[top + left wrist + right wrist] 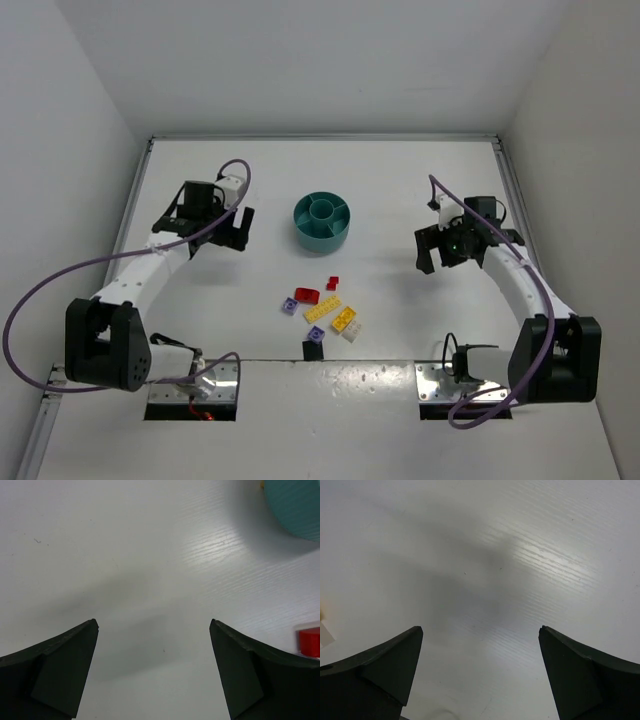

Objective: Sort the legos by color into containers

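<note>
Far left first: the left gripper (153,623). Hangs over the bare table (200,180), jaws wide apart, nothing between them.

Next, in the middle: the teal dish (322,222). Round, with a cup in the centre and curved containers (340,212) around it. Looks empty from above. So probably no sorting done yet.

In front of the dish, nearer the arms and apart from it: the legos (322,310), lying loose on the table in a little bunch. From left to right:
- a purple brick (289,306)
- a red brick (306,295)
- a second purple brick (316,334), on the near side
- a long yellow brick (322,310)
- a tiny red brick (332,283)
- a square yellow brick (344,320)
- an off-white brick (352,333)

Also a small dark thing (313,349) at the table's near edge. Cannot tell what.

Probably very light, hard and smooth, all of them. Not likely to squash or break. Could slide or flip away if pinched badly. Best to come straight down and pinch across two flat sides, not on the bumpy top. Best to start with a brick on the outside of the bunch, so as not to bump its neighbours.

Far right: the right gripper (480,628). Also over bare table, jaws wide apart, holding nothing. Well apart from the legos.
</note>
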`<action>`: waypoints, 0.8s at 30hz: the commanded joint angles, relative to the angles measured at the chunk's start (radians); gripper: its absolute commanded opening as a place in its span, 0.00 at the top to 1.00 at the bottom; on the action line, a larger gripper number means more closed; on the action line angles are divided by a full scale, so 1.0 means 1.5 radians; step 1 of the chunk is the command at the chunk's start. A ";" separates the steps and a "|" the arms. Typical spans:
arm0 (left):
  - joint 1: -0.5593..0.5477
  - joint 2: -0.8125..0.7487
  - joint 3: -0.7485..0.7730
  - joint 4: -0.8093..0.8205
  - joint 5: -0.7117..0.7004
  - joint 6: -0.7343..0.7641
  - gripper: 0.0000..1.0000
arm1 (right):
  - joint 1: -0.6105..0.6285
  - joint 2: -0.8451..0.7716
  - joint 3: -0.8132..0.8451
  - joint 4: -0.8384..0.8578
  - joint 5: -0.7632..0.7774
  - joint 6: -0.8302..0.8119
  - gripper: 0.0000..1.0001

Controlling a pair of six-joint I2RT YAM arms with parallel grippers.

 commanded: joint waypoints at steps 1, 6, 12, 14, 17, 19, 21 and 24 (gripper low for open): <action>0.008 -0.053 -0.006 0.027 0.021 0.015 0.00 | 0.006 0.005 0.026 0.017 -0.023 -0.012 0.01; 0.014 -0.044 0.035 -0.015 0.047 0.045 0.00 | 0.012 -0.018 0.048 -0.035 -0.122 -0.119 0.01; 0.014 -0.068 0.011 -0.014 0.101 0.045 0.00 | 0.045 -0.006 0.079 -0.055 -0.158 -0.118 0.06; 0.014 -0.074 0.004 -0.006 0.089 0.038 0.00 | 0.064 0.001 0.093 -0.048 -0.173 -0.098 0.08; 0.020 -0.080 0.004 0.010 0.057 0.016 0.00 | 0.130 0.016 0.118 -0.030 -0.180 -0.076 0.12; 0.029 -0.080 0.004 0.010 0.057 0.002 0.00 | 0.187 0.052 0.142 -0.013 -0.161 -0.063 0.14; 0.039 -0.080 0.010 0.010 0.066 -0.006 0.00 | 0.250 0.096 0.171 -0.006 -0.117 -0.063 0.15; 0.057 -0.073 0.023 0.010 0.073 -0.020 0.00 | 0.312 0.134 0.204 0.011 -0.052 -0.069 0.16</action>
